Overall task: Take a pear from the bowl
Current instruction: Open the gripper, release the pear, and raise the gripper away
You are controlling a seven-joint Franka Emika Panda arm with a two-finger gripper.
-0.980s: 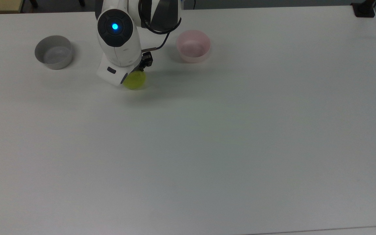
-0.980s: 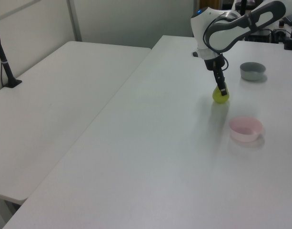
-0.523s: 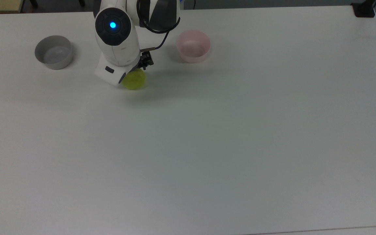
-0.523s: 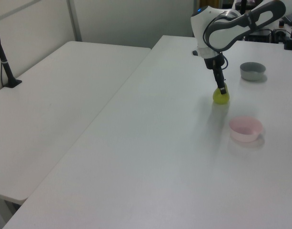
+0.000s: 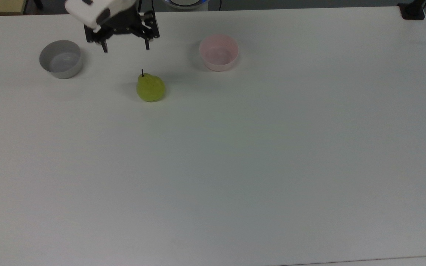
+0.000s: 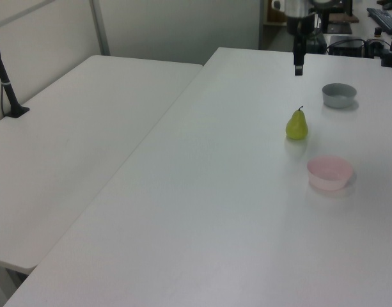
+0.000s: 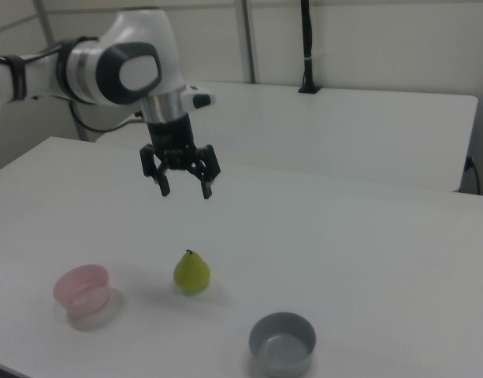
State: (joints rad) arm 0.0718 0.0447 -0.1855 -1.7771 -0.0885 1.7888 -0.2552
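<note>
A yellow-green pear (image 5: 150,88) (image 6: 297,125) (image 7: 192,272) stands upright on the white table, stem up, between two bowls. The pale pink bowl (image 5: 219,65) (image 6: 330,179) (image 7: 82,299) sits empty to the top view's right of the pear, apart from it. My gripper (image 5: 126,48) (image 7: 186,191) (image 6: 298,68) hangs open and empty well above the table. In the top view it is beyond and slightly left of the pear, touching nothing.
A grey bowl (image 5: 61,70) (image 6: 339,100) (image 7: 283,358) stands empty at the top view's left. A second white table (image 6: 74,147) adjoins at the left view's left, with a black post (image 6: 7,83) on it. The arm (image 7: 107,67) reaches in from the right view's left.
My gripper has let go of the pear, opened, and risen up and back toward the top view's top edge. The pear stays upright on the table where it was.
</note>
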